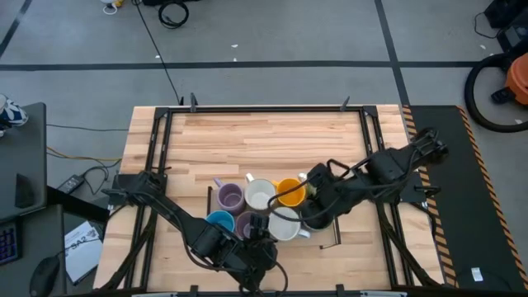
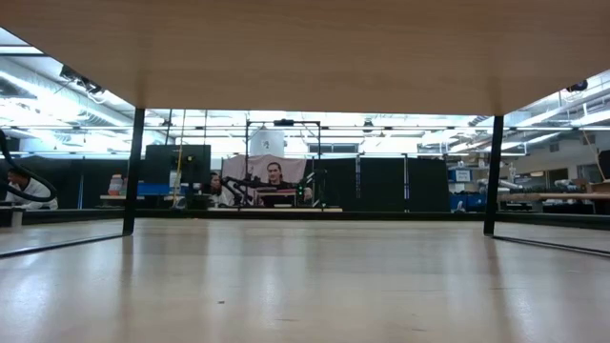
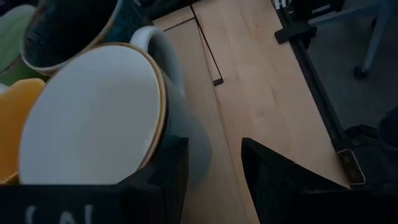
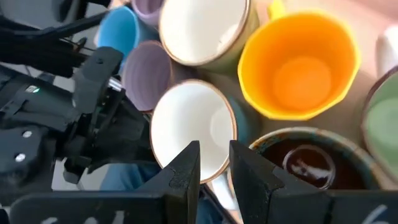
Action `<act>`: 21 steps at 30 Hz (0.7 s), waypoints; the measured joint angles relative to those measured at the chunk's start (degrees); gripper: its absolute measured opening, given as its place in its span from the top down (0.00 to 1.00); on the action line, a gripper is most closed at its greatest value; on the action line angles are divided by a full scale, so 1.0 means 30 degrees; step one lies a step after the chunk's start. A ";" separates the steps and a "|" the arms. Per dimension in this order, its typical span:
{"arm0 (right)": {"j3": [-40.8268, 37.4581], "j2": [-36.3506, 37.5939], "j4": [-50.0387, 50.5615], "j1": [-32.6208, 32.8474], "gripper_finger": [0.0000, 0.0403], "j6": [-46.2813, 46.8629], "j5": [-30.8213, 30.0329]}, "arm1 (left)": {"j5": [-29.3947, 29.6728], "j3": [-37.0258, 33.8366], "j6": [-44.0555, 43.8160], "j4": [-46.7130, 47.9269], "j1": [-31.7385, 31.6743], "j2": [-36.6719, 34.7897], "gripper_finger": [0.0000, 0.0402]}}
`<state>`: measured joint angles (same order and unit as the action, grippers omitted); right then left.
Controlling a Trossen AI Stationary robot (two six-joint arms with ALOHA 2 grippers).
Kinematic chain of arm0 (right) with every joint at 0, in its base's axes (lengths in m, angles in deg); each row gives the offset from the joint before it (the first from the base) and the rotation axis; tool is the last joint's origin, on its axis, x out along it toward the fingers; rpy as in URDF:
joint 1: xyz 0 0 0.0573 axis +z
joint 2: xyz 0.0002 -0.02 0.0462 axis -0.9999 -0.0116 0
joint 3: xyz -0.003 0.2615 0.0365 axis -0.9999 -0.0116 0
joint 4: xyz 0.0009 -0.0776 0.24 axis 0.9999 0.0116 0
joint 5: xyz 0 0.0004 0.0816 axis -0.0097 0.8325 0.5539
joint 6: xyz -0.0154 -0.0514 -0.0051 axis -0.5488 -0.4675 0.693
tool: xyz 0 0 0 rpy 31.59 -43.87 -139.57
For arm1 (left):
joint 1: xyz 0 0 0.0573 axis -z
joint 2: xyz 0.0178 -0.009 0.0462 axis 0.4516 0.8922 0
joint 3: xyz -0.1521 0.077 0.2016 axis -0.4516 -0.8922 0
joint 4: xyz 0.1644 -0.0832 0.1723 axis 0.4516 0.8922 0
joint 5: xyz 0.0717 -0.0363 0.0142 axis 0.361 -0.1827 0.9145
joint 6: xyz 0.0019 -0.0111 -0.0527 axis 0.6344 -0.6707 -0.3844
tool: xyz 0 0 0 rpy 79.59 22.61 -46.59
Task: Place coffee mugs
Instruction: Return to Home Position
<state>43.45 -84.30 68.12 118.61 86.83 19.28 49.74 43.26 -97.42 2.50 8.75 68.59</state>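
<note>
Several mugs stand in a tight cluster near the table's near edge: two lavender (image 1: 229, 198) (image 1: 247, 223), light blue (image 1: 219, 221), orange (image 1: 289, 192), two white (image 1: 259, 195) (image 1: 285, 224) and dark brown (image 4: 311, 165). The green mug (image 4: 382, 124) shows only at the wrist views' edges. My left gripper (image 3: 214, 165) is open at the near side of the near white mug (image 3: 93, 118), well above the table top. My right gripper (image 4: 214, 165) hovers above that mug and the dark brown one, its fingers a narrow gap apart with nothing between them. My left gripper has one finger (image 3: 174, 162) right by the near white mug's rim, slanting down, from the table's near side. I cannot tell whether it touches. The mug stands upright on the table, its handle (image 3: 152, 40) on the right side.
Black frame rails (image 1: 157, 165) run along the table's left, right and far sides. A shelf's thin black metal legs show beside the cluster. Bare wood (image 1: 264, 136) stretches from the mugs to the far edge. The low view shows the table top under the shelf and the room beyond, with a person far off.
</note>
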 joint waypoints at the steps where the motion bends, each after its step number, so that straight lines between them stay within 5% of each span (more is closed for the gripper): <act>1: 0.0000 0.0188 0.0000 0.0000 0.77 -0.0421 -0.0164 | -0.0013 0.0000 -0.0001 -0.0050 0.0007 -0.0066 0.61; 21: -0.0003 0.4739 -0.0012 0.0000 0.77 -0.8928 -0.4473 | -0.0054 0.0015 -0.0057 -0.0761 0.0080 -0.4201 0.61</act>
<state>43.44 -70.08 68.09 118.61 60.05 5.87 49.58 43.31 -97.59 0.22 8.99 55.99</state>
